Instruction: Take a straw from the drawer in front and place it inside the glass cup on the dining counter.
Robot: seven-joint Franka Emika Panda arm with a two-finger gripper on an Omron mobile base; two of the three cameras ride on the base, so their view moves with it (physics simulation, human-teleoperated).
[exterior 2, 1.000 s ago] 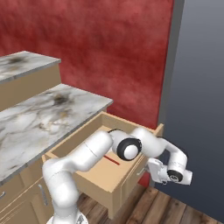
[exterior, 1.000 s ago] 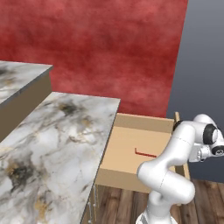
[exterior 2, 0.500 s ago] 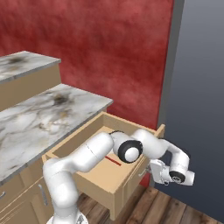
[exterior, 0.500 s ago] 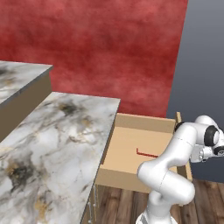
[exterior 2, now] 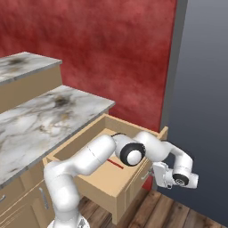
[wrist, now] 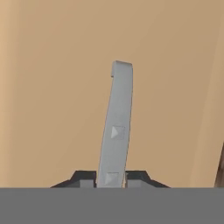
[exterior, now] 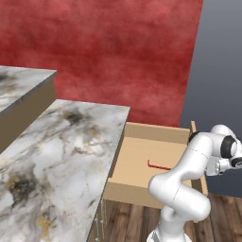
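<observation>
From the left base view, the drawer (exterior: 156, 165) stood pulled out from under the marble counter (exterior: 61, 156), and the straw (exterior: 158, 166) lay flat on its floor, near the middle and toward the front half. The arm reached round the drawer's right front corner, so its hand sat outside the box at the front face, well apart from the straw.

From the right base view, the gripper (exterior 2: 156, 173) was at the drawer front, level with the handle (exterior 2: 145, 175), with the elbow folded over the open box. The straw (exterior 2: 116, 164) showed as a thin red line on the drawer floor, partly hidden behind the forearm. The glass was not something I could pick out in either base view.

In the hand view, the grey handle (wrist: 115, 131) ran up from between the two dark fingertips (wrist: 85, 177), against the tan drawer front (wrist: 48, 96). The fingers were clamped on the handle, one tip on each side, with only a thin gap visible by the right tip.

By my judgement the drawer looked open far enough to reach the straw, so the step in hand was to let go of the handle and move to the straw. To do it well, the fingers should part fully before the hand backs straight away from the front, so the drawer is not dragged or nudged shut. Then the hand should rise above the front wall before swinging in, and come down across the straw's length, since so slim a stick could roll or slip aside.
</observation>
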